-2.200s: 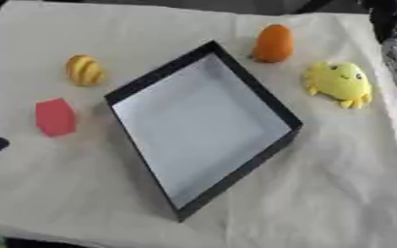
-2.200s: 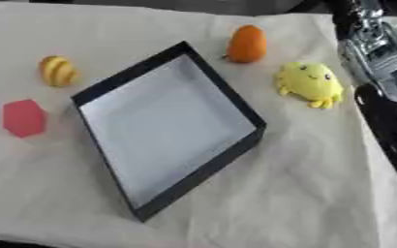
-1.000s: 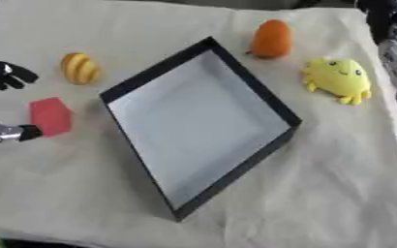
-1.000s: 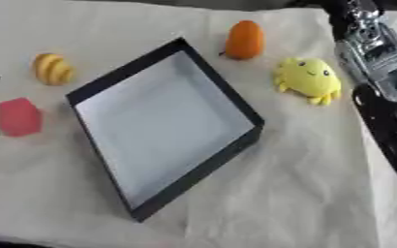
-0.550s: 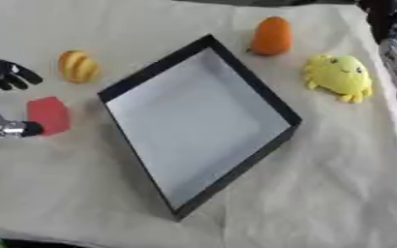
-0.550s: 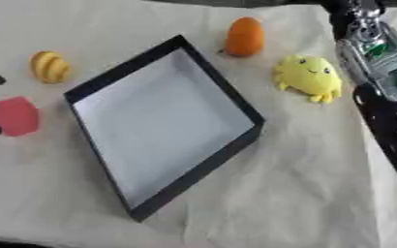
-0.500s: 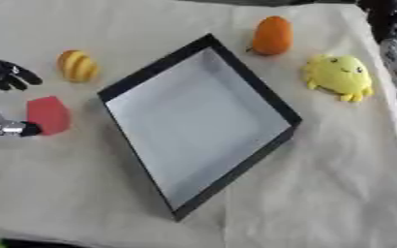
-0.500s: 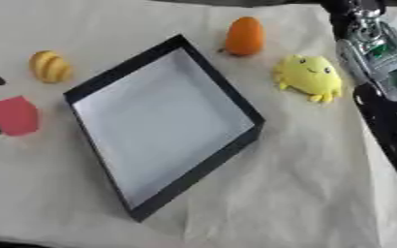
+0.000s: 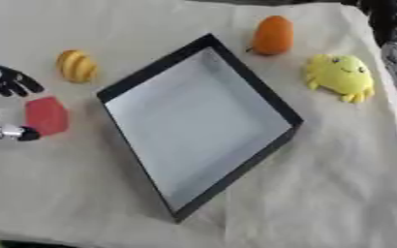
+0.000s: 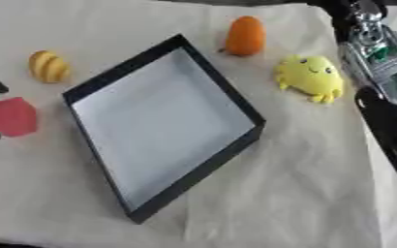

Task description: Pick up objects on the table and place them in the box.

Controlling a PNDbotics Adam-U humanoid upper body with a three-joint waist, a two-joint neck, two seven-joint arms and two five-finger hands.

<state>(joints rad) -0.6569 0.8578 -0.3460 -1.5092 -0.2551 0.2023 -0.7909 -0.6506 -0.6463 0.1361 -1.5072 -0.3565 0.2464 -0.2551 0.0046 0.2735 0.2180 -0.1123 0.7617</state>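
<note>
The red faceted block (image 9: 46, 115) lies on the cream cloth-covered table (image 9: 337, 193) near its left edge, framed by the robot's left hand (image 9: 0, 105). That hand comes in from the left edge of the left eye view with its black fingers (image 9: 15, 82) spread above the block and its thumb (image 9: 14, 132) below it, the tip just beside the block's lower left corner; the hand is spread wide and holds nothing, and whether it touches the block cannot be told.

Just above the fingers, a yellow egg-shaped toy with darker stripes (image 9: 76, 66) sits on the cloth, apart from the hand. To the right of the block lies the shallow black-walled box with a pale grey floor (image 9: 269, 101), turned like a diamond, with nothing inside it. Beyond its far corner stands an orange rounded toy (image 9: 273, 35), and to the right of that rests a yellow plush creature with a small face (image 9: 342, 76).

The right arm (image 10: 380, 63), silver and black, runs down the right edge of the right eye view; its hand does not show.
</note>
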